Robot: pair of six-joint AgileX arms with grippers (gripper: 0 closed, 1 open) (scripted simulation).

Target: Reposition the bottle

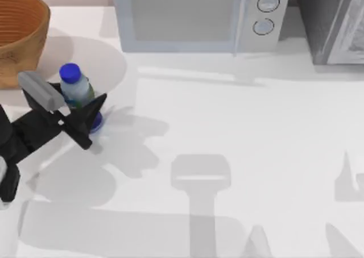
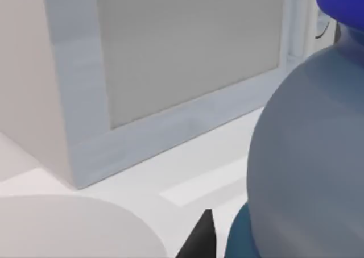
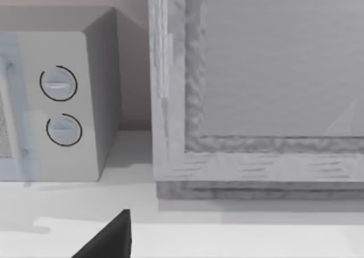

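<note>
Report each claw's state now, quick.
Left claw: closed on the bottle, at the table's left.
Right claw: cannot be told.

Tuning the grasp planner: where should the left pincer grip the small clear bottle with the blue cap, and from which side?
Grip the small clear plastic bottle at its labelled mid-body, from the table's left, where the left pincer already straddles it. It stands roughly upright, and the round body is wider than the blue cap.

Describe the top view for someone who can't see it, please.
The left gripper has its jaws around a small blue-capped bottle at the table's left side, near a wicker basket. A microwave stands along the back.
</note>
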